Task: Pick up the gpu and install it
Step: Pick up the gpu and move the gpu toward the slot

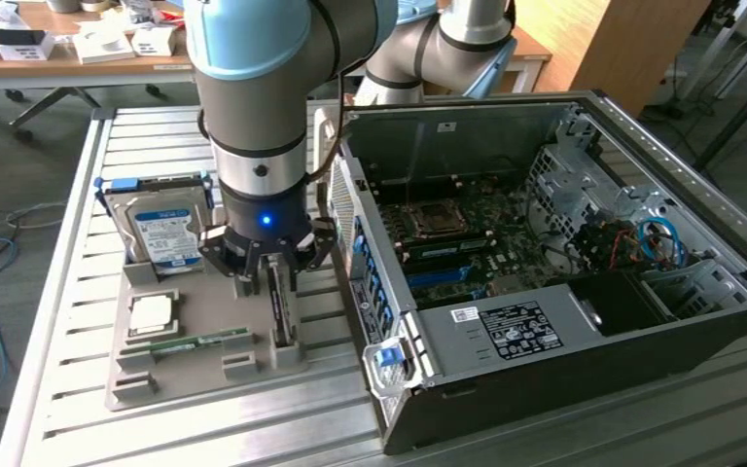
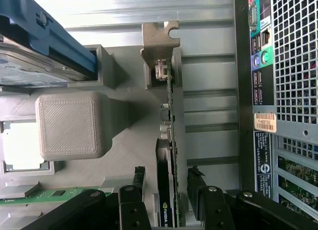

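Note:
The gpu (image 2: 169,120) stands on edge in a slot of the grey printed holder (image 2: 69,125), its pale metal bracket (image 2: 159,41) at the end nearer me. In the exterior view the gpu (image 1: 281,316) rises from the holder (image 1: 140,375) just beside the computer case. My gripper (image 2: 168,185) hangs right over the card, open, with one black finger on each side and a small gap to each face. The exterior view has the gripper (image 1: 273,277) low over the card's upper edge.
An open computer case (image 1: 543,253) lies on its side at the exterior view's right, motherboard (image 1: 458,233) exposed; its rear panel (image 2: 288,66) is close to the card. The holder also carries a blue-labelled hard drive (image 1: 166,229), a processor (image 1: 153,313) and a RAM stick (image 1: 198,342).

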Robot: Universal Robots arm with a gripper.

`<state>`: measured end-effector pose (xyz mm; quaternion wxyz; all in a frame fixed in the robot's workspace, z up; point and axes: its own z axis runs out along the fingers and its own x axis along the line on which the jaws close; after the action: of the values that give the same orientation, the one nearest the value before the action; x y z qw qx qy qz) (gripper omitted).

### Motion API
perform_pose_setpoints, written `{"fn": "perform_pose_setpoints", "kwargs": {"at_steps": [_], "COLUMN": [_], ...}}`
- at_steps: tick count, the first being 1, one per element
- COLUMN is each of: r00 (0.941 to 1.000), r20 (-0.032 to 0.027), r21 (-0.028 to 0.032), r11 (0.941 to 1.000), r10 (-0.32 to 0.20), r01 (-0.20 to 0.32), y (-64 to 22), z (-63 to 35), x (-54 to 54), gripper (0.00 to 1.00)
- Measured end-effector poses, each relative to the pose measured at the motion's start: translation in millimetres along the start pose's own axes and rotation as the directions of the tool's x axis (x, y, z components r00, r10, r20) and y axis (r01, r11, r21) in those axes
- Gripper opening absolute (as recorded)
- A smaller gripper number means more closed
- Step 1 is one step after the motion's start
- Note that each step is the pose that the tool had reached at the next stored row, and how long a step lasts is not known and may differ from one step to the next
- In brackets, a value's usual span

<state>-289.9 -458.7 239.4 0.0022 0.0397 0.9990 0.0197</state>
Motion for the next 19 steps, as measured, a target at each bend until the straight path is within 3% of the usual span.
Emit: {"fn": "perform_pose_setpoints", "kwargs": {"at_steps": [6, 7, 19], "r00": [1.0000, 1.0000, 1.0000], "r20": [0.0001, 0.0002, -0.0003], "r21": [-0.0001, -0.0001, -0.0045], "r11": [1.0000, 1.0000, 1.0000], "r10": [0.000, 0.000, 0.000], "r01": [0.000, 0.000, 0.000], "y": [0.0, 0.0, -0.3], "z": [0.0, 0.1, 6.4], "x": [-0.1, -0.1, 0.0], "gripper": [0.45, 0.39, 0.39]}}
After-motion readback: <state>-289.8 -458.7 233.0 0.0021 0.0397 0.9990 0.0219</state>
